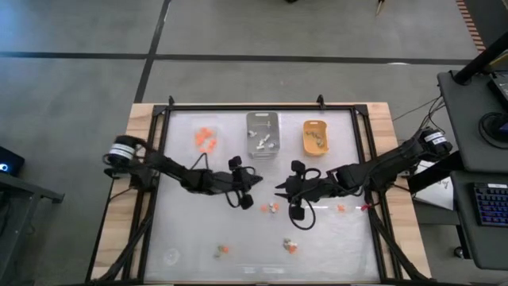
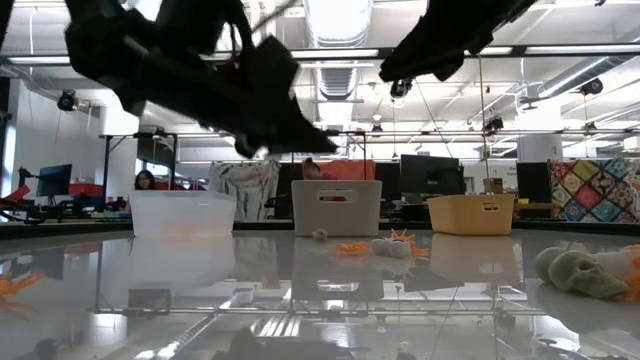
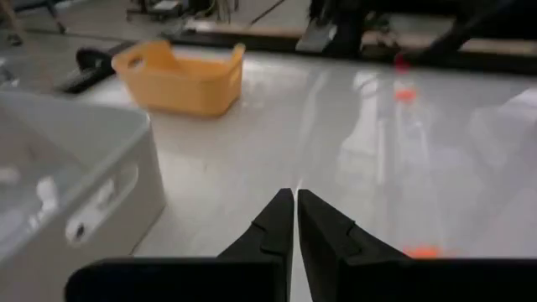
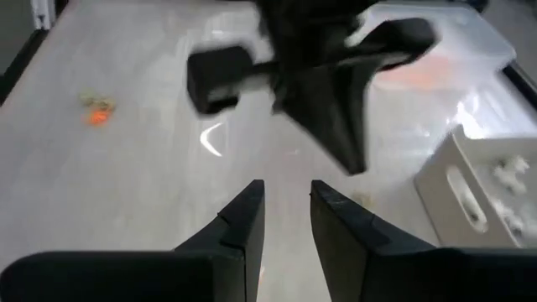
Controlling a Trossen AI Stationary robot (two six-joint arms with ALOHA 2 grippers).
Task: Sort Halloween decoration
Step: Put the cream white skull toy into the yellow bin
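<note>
Small Halloween decorations lie loose on the white tabletop: a few near the middle, one (image 1: 341, 208) to their right, and two (image 1: 222, 252) (image 1: 291, 246) small clusters by the near edge. My left gripper (image 1: 255, 183) hovers above the table's middle, shut, and nothing shows between its fingertips (image 3: 295, 201). My right gripper (image 1: 279, 191) faces it from the right, raised, with a narrow gap between its fingers (image 4: 287, 197) and nothing in it. The right wrist view shows the left gripper (image 4: 336, 101) just ahead.
Three small trays stand in a row at the far side: a clear one (image 1: 206, 139) with orange pieces, a grey one (image 1: 262, 131) with pale pieces, and an orange-yellow one (image 1: 315, 137). The two grippers' tips are close together over the middle.
</note>
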